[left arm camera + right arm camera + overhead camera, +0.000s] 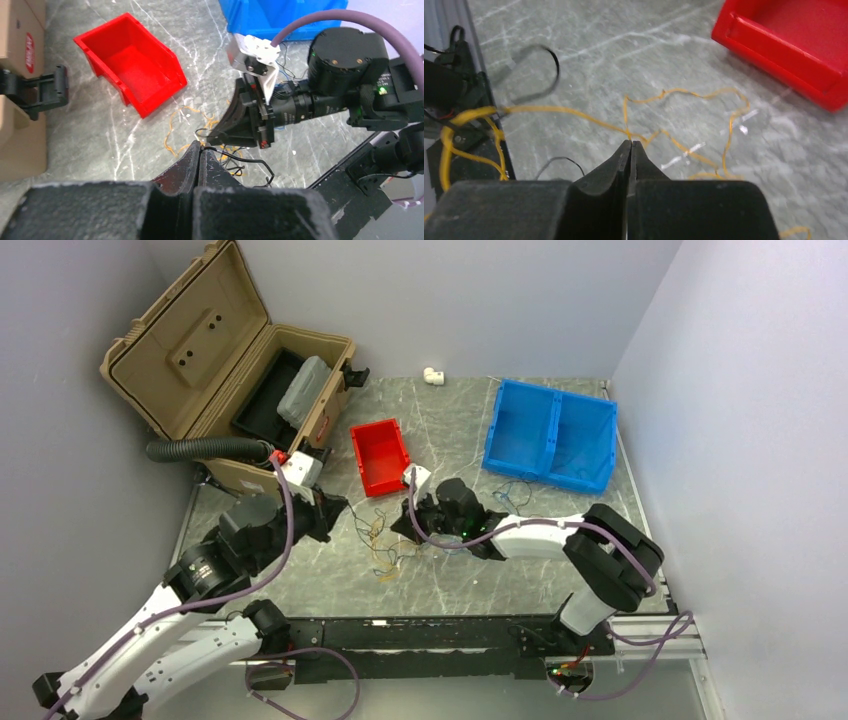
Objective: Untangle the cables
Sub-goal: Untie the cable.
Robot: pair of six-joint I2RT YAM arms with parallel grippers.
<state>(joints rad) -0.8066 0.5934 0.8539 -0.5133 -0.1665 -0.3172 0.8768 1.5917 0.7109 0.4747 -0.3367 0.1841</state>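
While the table (560, 570) is carrying the red bin (380, 455) near its middle, the cables (385, 540) are lying just in front of that bin, between both claws. The left gripper (200, 150) is pressing shut on a dark strand. The right gripper (630, 145) is pinching an orange strand running leftward to its partner, so a sideways pull apart is looking right.

top cam overhead, whole table (460, 420), 2 wrist cams low & close, all share red bin (380, 455)
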